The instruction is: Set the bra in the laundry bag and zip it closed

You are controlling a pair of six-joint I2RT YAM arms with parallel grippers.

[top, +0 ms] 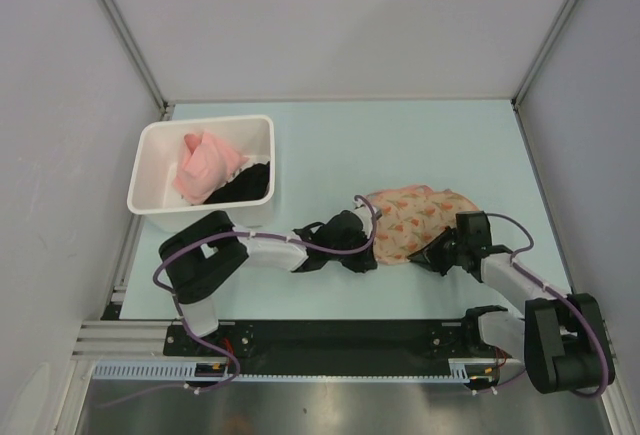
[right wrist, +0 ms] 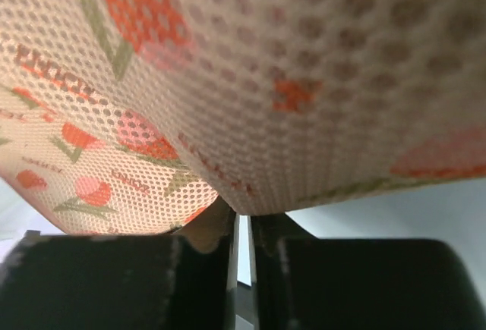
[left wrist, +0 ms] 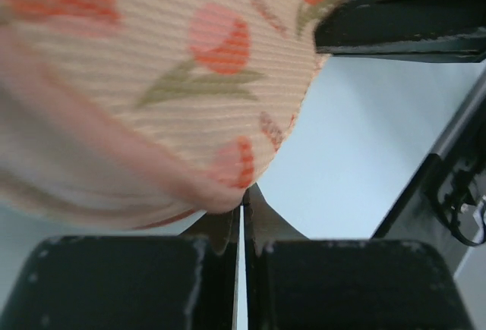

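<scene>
Cream-peach, tulip-printed mesh laundry bag (top: 420, 217) on pale blue counter (top: 400, 145): light, limp. Clamped on its rim: left hand (left wrist: 243, 224), right hand (right wrist: 241, 227); best held there. No beige bra in sight, presumably inside.

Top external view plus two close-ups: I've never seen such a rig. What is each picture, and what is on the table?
Two robot arms are bolted at the near edge of the table; the top view looks down on them from above and behind. Each close-up comes from a camera on one wrist, with its own dark fingers at the bottom. On the table lie a printed laundry bag and a white bin holding a pink cloth and a black garment. The left gripper and the right gripper each seem shut on the bag's edge.
</scene>
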